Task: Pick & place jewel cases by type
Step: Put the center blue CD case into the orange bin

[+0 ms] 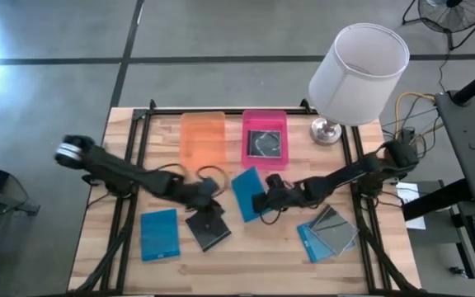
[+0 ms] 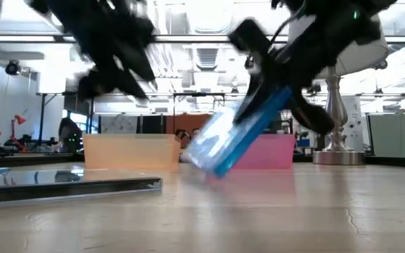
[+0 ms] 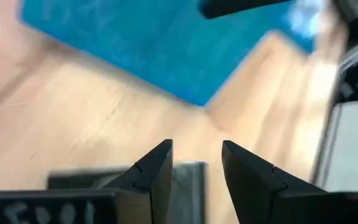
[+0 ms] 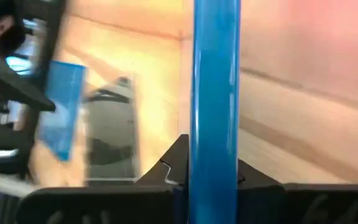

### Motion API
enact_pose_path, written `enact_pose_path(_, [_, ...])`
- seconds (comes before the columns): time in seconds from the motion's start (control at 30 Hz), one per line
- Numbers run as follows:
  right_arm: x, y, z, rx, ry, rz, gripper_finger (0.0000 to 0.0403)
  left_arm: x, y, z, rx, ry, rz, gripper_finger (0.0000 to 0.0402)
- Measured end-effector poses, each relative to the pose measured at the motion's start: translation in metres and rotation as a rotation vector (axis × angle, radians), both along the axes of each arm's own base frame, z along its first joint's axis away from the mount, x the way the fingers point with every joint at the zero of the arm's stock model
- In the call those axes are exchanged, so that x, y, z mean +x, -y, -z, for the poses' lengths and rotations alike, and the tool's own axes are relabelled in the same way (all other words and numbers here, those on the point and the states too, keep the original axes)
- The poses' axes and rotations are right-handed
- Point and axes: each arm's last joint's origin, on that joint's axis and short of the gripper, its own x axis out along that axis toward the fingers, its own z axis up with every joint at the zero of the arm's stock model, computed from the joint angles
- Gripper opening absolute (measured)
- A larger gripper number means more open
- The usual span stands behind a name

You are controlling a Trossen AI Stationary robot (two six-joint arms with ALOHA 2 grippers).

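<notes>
My right gripper [image 1: 264, 200] is shut on a bright blue jewel case [image 1: 246, 194] at the table's middle; in the low view this case [image 2: 239, 135] hangs tilted above the wood. My left gripper [image 1: 208, 191] is open and hovers just left of it, over the far edge of a grey jewel case [image 1: 209, 228] that lies flat on the table. In the left wrist view the open fingers [image 3: 194, 168] stand above that grey case [image 3: 188, 180]. Another blue case [image 1: 158, 234] lies flat near the left front. Blue and grey cases [image 1: 328, 233] lie overlapped at the right front. My right gripper pinches the blue case between its two fingers at the edge nearest the arm [image 4: 215, 168], coming from the table's right. The right wrist view shows the case edge-on between the fingers. It is lifted clear of the table and tilted, its free end [image 2: 213, 163] lowest.
An orange tray [image 1: 203, 138] and a pink tray [image 1: 265, 136] stand side by side at the far edge; the pink one holds a grey case with a disc. A lamp [image 1: 357, 66] stands at the far right corner. Bare wood shows between the trays and the cases.
</notes>
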Motion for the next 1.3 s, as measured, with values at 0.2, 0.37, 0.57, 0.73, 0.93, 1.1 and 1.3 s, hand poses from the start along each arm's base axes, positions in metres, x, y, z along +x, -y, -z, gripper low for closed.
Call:
enact_pose_path(0.2, [0.024,0.040,-0.047,-0.005,0.255,-0.019,0.0014,-0.063,0.016,-0.053,0.082,0.219,-0.375,0.0121])
enact_pose_path(0.37, [0.077,0.097,-0.055,-0.047,0.297,0.008,0.0014,-0.090,0.015,-0.070,0.156,0.310,-0.436,0.0121])
enact_pose_path(0.57, [0.139,0.153,-0.050,-0.070,0.212,0.052,0.0014,-0.113,0.005,-0.076,0.198,0.273,-0.404,0.0121])
enact_pose_path(0.73, [0.170,0.187,-0.032,-0.033,0.182,0.195,0.0013,-0.135,-0.009,-0.085,0.221,0.269,-0.365,0.0121])
enact_pose_path(0.93, [0.206,0.189,-0.019,0.040,0.164,0.232,0.0036,-0.172,-0.030,-0.080,0.211,0.112,-0.307,0.0121])
enact_pose_path(1.1, [0.222,0.191,-0.020,0.038,0.088,0.135,0.0123,-0.188,-0.036,-0.073,0.191,-0.033,-0.192,0.0122])
enact_pose_path(1.3, [0.211,0.174,-0.032,-0.159,-0.241,-0.100,0.0252,-0.195,-0.033,-0.051,0.107,-0.255,-0.036,0.0124])
